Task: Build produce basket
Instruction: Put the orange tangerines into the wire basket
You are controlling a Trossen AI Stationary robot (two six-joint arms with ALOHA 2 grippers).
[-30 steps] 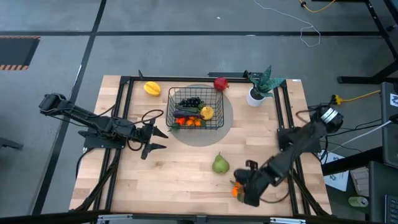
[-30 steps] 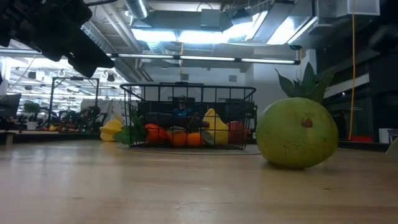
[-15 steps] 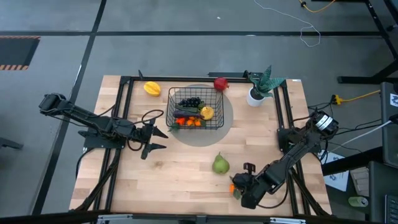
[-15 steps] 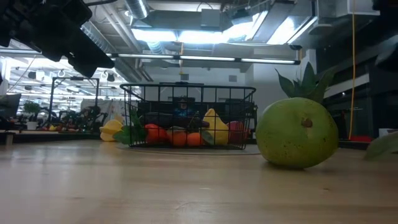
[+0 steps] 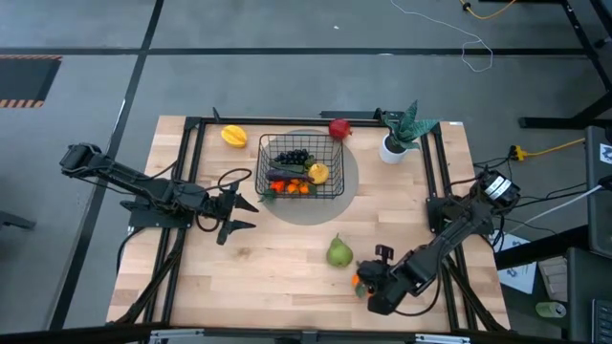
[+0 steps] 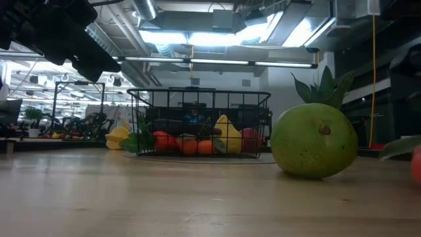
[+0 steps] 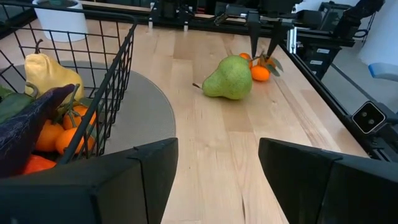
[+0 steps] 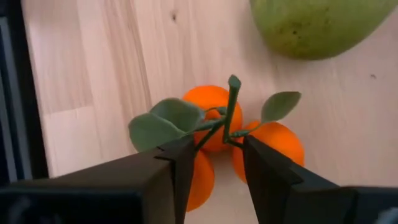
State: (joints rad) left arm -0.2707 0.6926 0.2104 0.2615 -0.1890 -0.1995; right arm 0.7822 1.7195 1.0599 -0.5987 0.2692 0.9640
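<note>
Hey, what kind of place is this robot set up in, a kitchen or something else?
Not a kitchen; most likely a robotics lab or workshop. The wooden table stands on bare grey floor with loose cables, and the low view shows exposed ceiling ducts and strip lights.

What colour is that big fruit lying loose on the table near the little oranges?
The pear is green with faint speckles, seen best in the left wrist view.

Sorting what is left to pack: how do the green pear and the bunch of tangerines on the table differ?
The smooth green pear is one large fruit lying on its side, untouched. The leafy orange tangerine bunch is several small round fruits on a green stem, and the right end effector is part open around that stem. Both sit on the wooden table, outside the black wire-mesh basket, near each other.
</note>
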